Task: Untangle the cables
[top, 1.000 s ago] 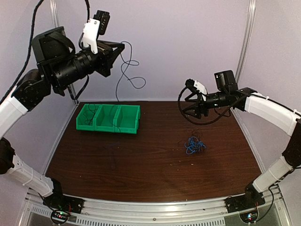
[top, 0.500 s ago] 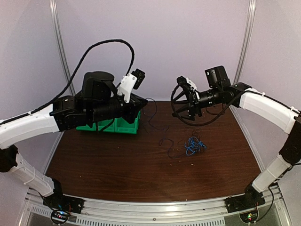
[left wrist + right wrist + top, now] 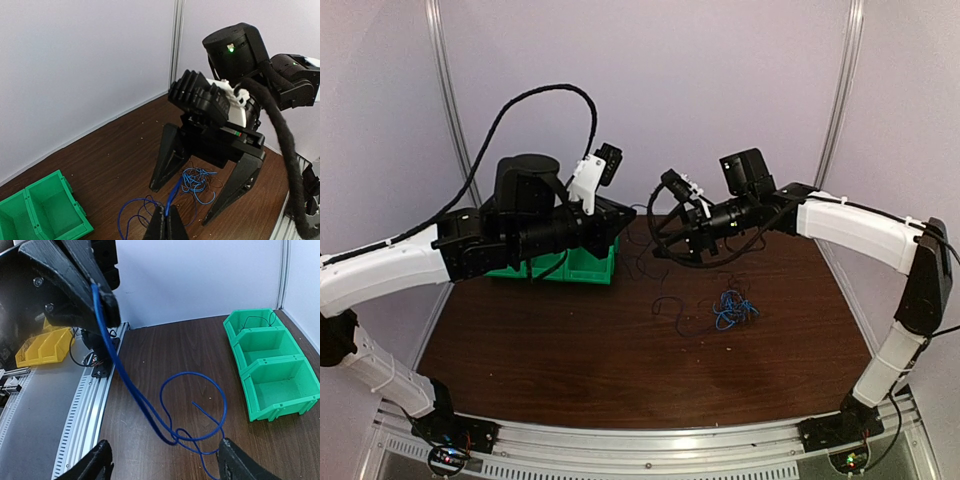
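Observation:
My left gripper is shut on a thin blue cable, held well above the table. In the right wrist view that cable drops from the left gripper to a loose loop hanging in the air. Facing it, my right gripper stands open just short of the strand, with nothing between its fingers. In the top view the left gripper and right gripper are close together. A small tangle of blue and black cables lies on the table below the right gripper.
A green three-compartment bin stands at the back left, partly hidden by the left arm; a thin black wire lies in its far compartment. A yellow bin sits beyond the table's near rail.
The left arm has swung down from high at the back left to mid-height over the table, trailing the blue cable. The right gripper has moved left, up to the left gripper.

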You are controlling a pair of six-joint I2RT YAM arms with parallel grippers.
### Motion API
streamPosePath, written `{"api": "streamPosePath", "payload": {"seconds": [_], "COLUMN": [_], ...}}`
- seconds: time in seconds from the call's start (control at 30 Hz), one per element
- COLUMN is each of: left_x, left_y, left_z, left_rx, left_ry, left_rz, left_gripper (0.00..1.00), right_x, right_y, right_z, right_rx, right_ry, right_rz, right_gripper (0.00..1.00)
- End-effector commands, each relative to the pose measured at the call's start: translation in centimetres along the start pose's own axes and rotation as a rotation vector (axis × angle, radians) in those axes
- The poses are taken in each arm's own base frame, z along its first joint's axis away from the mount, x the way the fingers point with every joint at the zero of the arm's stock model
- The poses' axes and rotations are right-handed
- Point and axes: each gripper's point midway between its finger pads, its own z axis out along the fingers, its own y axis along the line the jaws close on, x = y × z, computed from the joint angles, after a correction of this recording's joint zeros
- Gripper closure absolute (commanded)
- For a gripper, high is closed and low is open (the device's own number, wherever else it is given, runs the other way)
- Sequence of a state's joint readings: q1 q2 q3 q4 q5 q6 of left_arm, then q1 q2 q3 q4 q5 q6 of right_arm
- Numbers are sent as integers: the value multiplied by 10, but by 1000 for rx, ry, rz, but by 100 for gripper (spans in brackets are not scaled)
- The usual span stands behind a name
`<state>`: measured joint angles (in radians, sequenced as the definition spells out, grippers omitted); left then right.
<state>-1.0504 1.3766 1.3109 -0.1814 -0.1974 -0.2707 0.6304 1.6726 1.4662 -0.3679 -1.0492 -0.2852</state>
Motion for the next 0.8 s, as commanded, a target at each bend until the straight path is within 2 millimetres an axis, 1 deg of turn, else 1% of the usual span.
{"api": "streamPosePath", "payload": {"seconds": [0.0,0.1,0.17,0.2,0.27,0.33,0.4,0.43,0.47,0.5,0.57,0.6,0.63,0.67,0.7,0.77], "left_x": [-16,-20,-20,-21,-19,-18,-11,-2,10,23,48,59,68,68,74,87], "left_y": [0,0,0,1,4,8,16,22,31,39,53,56,56,54,52,50], "left_z": [-5,-7,-9,-11,-12,-15,-17,-15,-11,-8,0,5,8,12,16,26], "left_rx": [18,23,23,21,8,-11,-41,-64,-97,-130,-153,-143,-123,-101,-82,-60], "left_ry": [-63,-71,-73,-75,-70,-66,-56,-40,-17,8,45,47,52,23,20,31], "left_rz": [-33,-34,-34,-35,-30,-25,-12,3,23,36,29,13,5,-5,-7,-4], "left_gripper": [100,100,100,100,100,100,100,100,100,100,100,100,100,100,100,100], "right_x": [-40,-47,-52,-52,-51,-50,-56,-60,-71,-78,-89,-88,-85,-76,-62,-24], "right_y": [5,-2,-4,-4,-8,-13,-14,-14,-12,-11,-17,-23,-31,-38,-45,-60], "right_z": [1,2,3,4,5,3,-4,-9,-15,-20,-28,-30,-32,-31,-30,-26], "right_rx": [-3,16,18,13,27,59,93,109,126,143,205,240,280,300,321,337], "right_ry": [-95,-109,-127,-131,-119,-90,-72,-65,-67,-55,-27,1,35,86,142,240], "right_rz": [-45,-37,-33,-29,-22,-33,-61,-75,-108,-128,-156,-157,-162,-159,-152,-98], "right_gripper": [33,45,63,76,99,100,100,100,100,100,100,100,100,100,100,100]}}
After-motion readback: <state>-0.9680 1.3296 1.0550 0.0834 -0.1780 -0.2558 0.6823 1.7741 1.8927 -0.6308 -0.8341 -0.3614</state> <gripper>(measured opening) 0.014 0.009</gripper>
